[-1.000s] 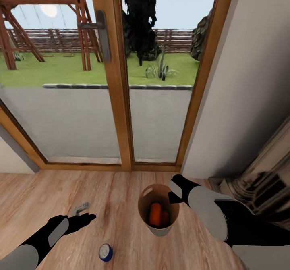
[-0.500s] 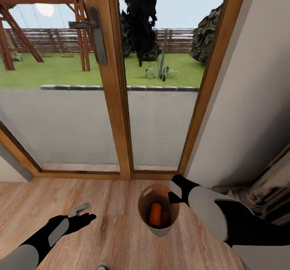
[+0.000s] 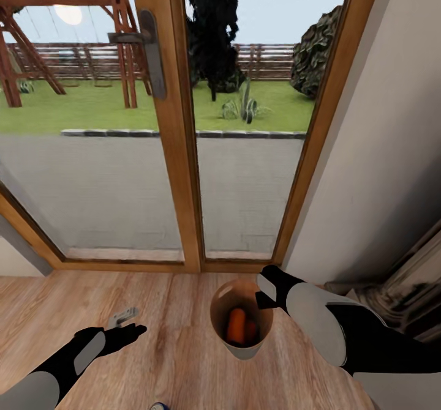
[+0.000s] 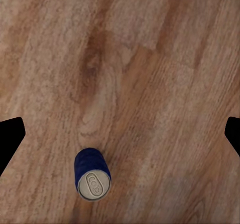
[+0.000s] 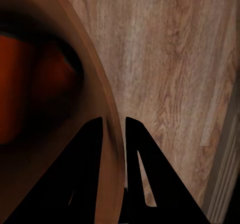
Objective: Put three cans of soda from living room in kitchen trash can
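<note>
A: Since we go left first, what's the left arm doing?

B: Left gripper (image 3: pixel 125 330) hangs low over the wood floor (image 3: pixel 177 361), fingers spread wide, nothing between them. Left wrist view confirms it: both fingertips (image 4: pixel 10 136) sit at opposite edges, well apart, with bare planks between.

A: Any can near it?

B: Yes, the blue can (image 4: pixel 92 174) stands upright on the floor, pale top with pull tab facing the wrist camera, clear of both fingers. Head view catches just its top sliver (image 3: pixel 159 406) at the bottom edge, near the robot, between the two arms.

A: Middle?

B: Glass doors (image 3: pixel 177 122) with wood frames and a dark handle (image 3: pixel 150 52); lawn, fence and swing frame outside. In front of them the trash can (image 3: pixel 241 352) is off the floor, brown inside, pale outside. Two orange cans (image 3: pixel 236 325) lie inside it, touching each other.

A: Right side?

B: Right gripper (image 3: pixel 264 295) is pinched on the bin's rim. Right wrist view shows the two dark fingers (image 5: pixel 87 174) closed on the brown wall (image 5: pixel 107 134), one inside, one outside, an orange blur (image 5: pixel 30 83) within. Pale wall and part of the fireplace (image 3: pixel 410 287) at far right.
</note>
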